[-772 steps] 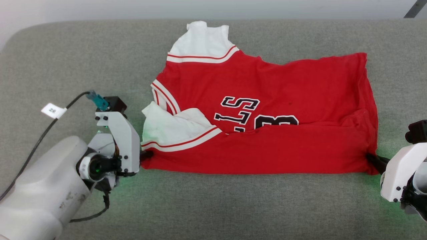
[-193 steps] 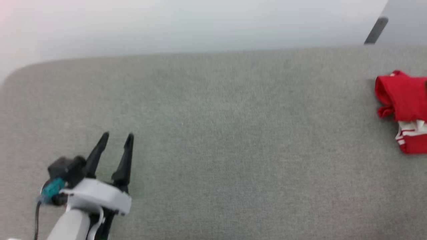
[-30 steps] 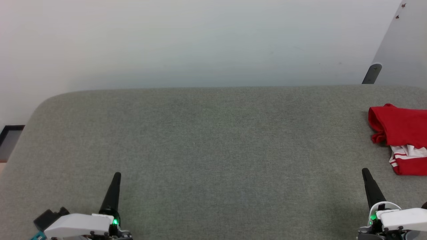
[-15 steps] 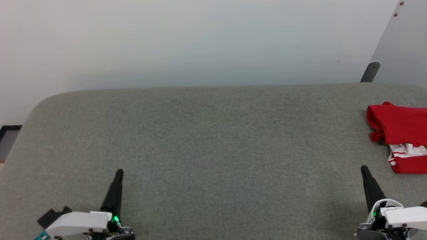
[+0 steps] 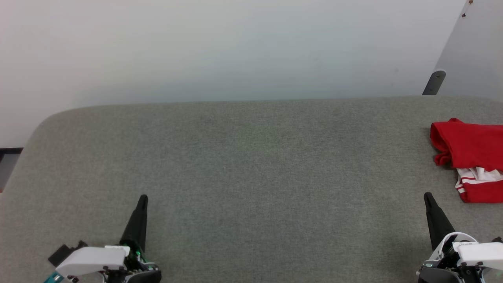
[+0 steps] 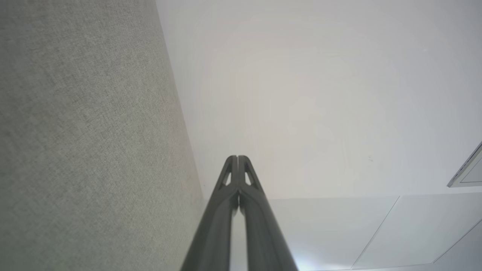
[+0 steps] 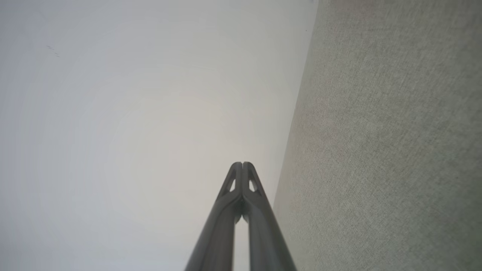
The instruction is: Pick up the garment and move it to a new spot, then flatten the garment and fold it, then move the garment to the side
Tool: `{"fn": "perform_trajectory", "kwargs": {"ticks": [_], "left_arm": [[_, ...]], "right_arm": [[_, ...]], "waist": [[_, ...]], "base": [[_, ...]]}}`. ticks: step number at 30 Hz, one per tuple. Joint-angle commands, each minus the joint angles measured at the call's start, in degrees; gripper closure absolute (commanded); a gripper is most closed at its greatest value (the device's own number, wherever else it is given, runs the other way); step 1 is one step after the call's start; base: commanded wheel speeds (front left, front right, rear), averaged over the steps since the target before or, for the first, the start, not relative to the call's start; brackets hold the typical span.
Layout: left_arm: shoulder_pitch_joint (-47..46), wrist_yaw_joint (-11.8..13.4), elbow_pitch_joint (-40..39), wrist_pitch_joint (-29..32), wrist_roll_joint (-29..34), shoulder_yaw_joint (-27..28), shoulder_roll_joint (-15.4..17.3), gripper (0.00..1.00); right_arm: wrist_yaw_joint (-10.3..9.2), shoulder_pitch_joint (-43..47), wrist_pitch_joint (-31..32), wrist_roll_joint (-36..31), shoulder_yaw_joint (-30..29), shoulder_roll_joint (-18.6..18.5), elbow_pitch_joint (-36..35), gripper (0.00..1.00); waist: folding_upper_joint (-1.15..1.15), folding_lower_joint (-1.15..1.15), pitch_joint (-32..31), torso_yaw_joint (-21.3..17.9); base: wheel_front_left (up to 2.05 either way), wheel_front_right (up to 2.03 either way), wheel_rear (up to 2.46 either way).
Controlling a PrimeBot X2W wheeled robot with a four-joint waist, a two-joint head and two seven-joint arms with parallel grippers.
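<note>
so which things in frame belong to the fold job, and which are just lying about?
Job:
- garment, red bundle with striped trim, far right
- left gripper, shut, empty
- right gripper, shut, empty

Just there:
- grey padded surface
- white wall
- grey post, upper right

One red shirt [image 5: 471, 147] with white striped trim. One grey tabletop [image 5: 251, 165]. Two robot hands: one left hand [image 5: 143, 198] and one right hand [image 5: 427, 195]. One dark grey post [image 5: 433, 81]. One pale wall [image 5: 235, 47].
</note>
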Motion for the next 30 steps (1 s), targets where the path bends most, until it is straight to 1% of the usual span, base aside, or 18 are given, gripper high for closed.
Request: {"fn": "perform_trajectory", "kwargs": {"ticks": [1,4,30], "left_arm": [[-0.6,-0.3,0.1,0.4,-0.9,0.3,-0.3,1.00],[-0.8,-0.3,0.1,0.6,-1.7,0.4,-0.5,1.00],[-0.8,-0.3,0.1,0.6,-1.6,0.4,-0.4,1.00]], "right_arm": [[0.02,-1.0,0.4,1.3,-0.1,0.2,0.0,1.00],[0.02,-1.1,0.6,2.3,-0.2,0.3,0.1,1.00],[0.02,-0.8,0.6,2.2,-0.1,0.3,0.1,1.00]], "waist": [[0.00,0.00,0.0,0.0],[0.00,0.00,0.1,-0.1],[0.00,0.00,0.1,-0.1]], "base": [[0.00,0.00,0.00],[0.00,0.00,0.00],[0.00,0.00,0.00]]}}
